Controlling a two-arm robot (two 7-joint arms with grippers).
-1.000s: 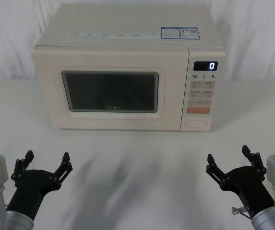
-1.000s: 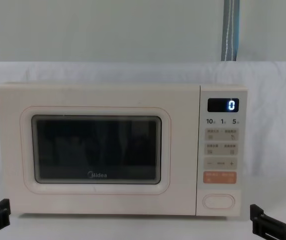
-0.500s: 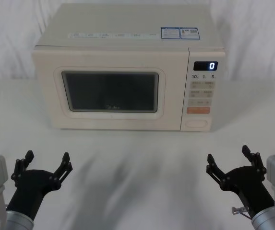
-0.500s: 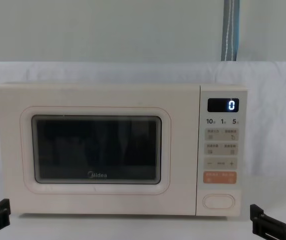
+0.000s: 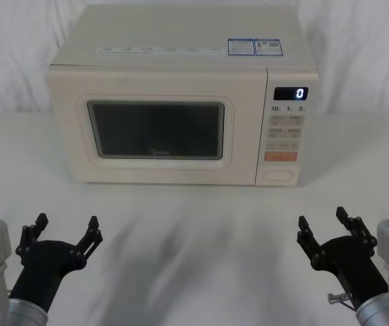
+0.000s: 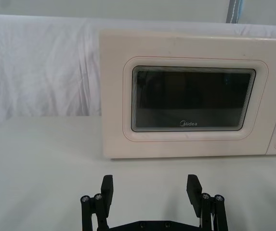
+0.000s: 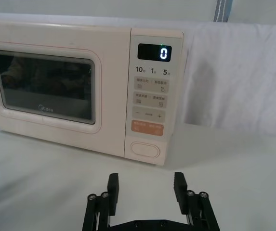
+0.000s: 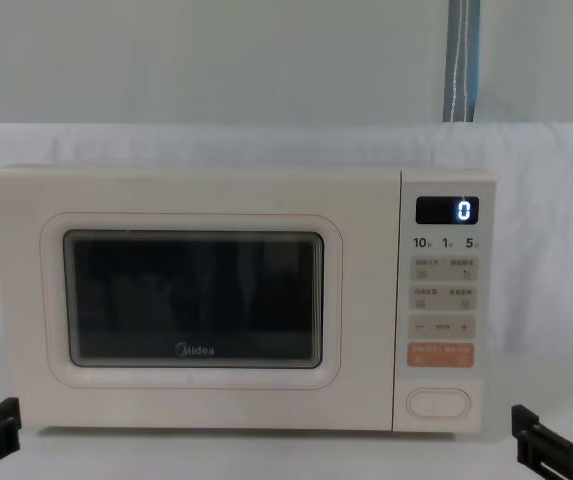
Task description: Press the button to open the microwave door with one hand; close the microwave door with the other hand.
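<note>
The microwave door (image 5: 159, 129) is seen closed, flush with the cream body at the back of the white worktop (image 5: 194, 244). The button (image 5: 278, 175) sits at the foot of the control panel, below the orange key (image 5: 280, 156). The left claw (image 5: 63, 233) and right claw (image 5: 326, 225) are held low at the near edge, prongs spread wide, well apart from the microwave.

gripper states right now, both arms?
Left gripper: open, holding nothing, near the table's front edge.
Right gripper: open, holding nothing, short of the microwave.
</note>
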